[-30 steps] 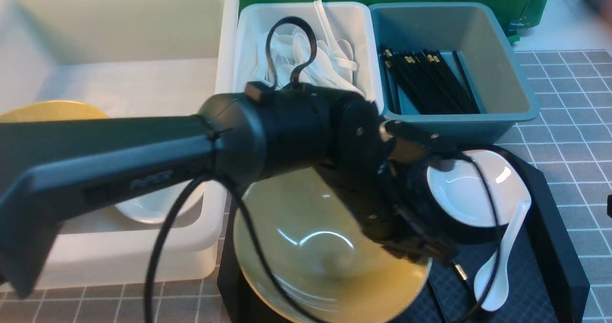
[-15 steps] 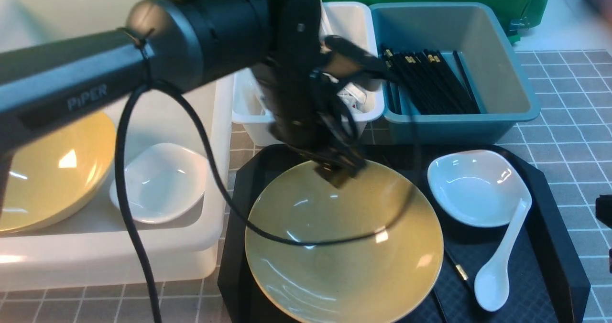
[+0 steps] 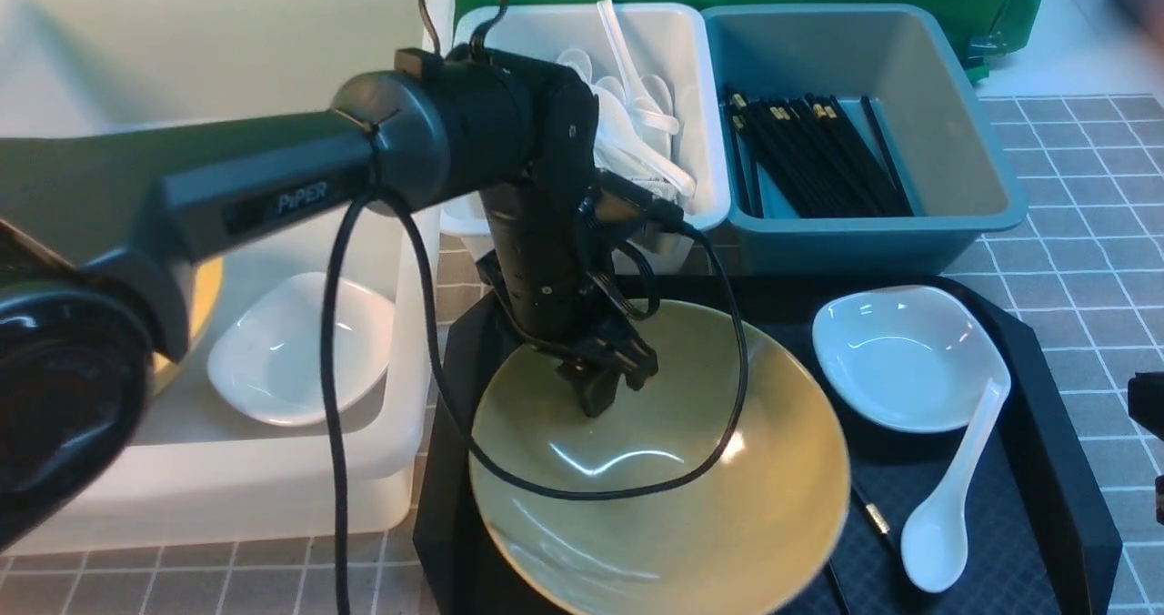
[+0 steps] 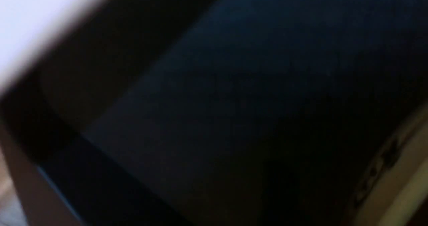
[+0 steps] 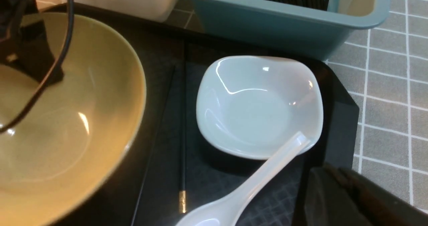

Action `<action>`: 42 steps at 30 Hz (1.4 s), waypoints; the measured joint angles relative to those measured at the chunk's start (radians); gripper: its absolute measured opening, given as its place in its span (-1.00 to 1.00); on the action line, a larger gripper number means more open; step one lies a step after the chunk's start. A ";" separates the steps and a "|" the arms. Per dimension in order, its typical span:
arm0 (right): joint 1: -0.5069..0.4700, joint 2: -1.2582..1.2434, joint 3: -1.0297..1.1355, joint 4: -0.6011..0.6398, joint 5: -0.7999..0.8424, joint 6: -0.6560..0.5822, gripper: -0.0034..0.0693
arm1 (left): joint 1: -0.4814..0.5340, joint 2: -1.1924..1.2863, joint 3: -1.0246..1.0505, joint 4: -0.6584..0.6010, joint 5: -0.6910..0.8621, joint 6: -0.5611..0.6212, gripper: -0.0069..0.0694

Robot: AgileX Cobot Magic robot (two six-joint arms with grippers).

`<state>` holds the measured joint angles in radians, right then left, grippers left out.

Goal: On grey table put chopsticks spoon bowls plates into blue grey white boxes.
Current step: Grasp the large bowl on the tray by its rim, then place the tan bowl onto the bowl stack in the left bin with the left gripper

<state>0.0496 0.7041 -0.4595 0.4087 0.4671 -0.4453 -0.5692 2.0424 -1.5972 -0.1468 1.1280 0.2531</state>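
A yellow-olive bowl (image 3: 673,497) sits on the black tray; it also shows in the right wrist view (image 5: 67,119). My left gripper (image 3: 605,383) is down at its far rim, open, one finger inside the bowl and clear of the wall, the other hidden. The left wrist view is dark and blurred. A white plate (image 3: 896,360) (image 5: 257,105), a white spoon (image 3: 946,506) (image 5: 247,189) leaning on it, and two black chopsticks (image 3: 868,510) (image 5: 182,145) lie right of the bowl. My right gripper (image 5: 329,172) is shut and empty beside the tray's right edge.
The black tray (image 3: 1055,433) lies on the grey table (image 3: 1091,260). Behind it stand the blue-grey box (image 3: 964,133) with several chopsticks and the white box (image 3: 582,10) with spoons. The large tub (image 3: 273,497) at left holds a plate (image 3: 291,351) and a bowl (image 3: 205,297).
My left arm swung from over the tray's right side up and back towards the boxes. It then came down, and the gripper is now lower, at the bowl's far rim.
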 joint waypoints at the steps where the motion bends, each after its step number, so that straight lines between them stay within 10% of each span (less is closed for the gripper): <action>1: 0.000 0.000 0.000 0.000 0.000 0.000 -0.78 | 0.001 -0.008 -0.006 -0.016 0.021 0.002 -0.43; 6: 0.000 0.000 0.000 0.002 0.000 0.000 -0.78 | 0.000 -0.087 -0.051 -0.051 0.079 0.024 -0.80; 15: 0.000 0.002 0.000 0.002 0.000 0.000 -0.78 | 0.219 -0.377 -0.081 -0.197 0.078 0.081 -0.81; 23: 0.000 0.002 0.000 0.002 0.001 0.003 -0.78 | 0.862 -0.651 0.126 -0.154 -0.024 0.033 -0.81; 30: 0.020 0.002 0.000 0.003 0.001 0.004 -0.78 | 1.038 -0.640 0.377 -0.163 -0.284 0.032 -0.80; 35: 0.047 0.002 0.000 0.003 0.002 0.004 -0.78 | 1.052 -0.630 0.490 -0.198 -0.497 0.113 -0.61; 42: 0.050 0.008 0.000 0.003 0.007 0.031 -0.72 | 1.052 -0.664 0.516 -0.207 -0.525 0.105 0.27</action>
<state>0.0995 0.7121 -0.4595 0.4114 0.4740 -0.4146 0.4827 1.3780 -1.0812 -0.3538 0.6025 0.3581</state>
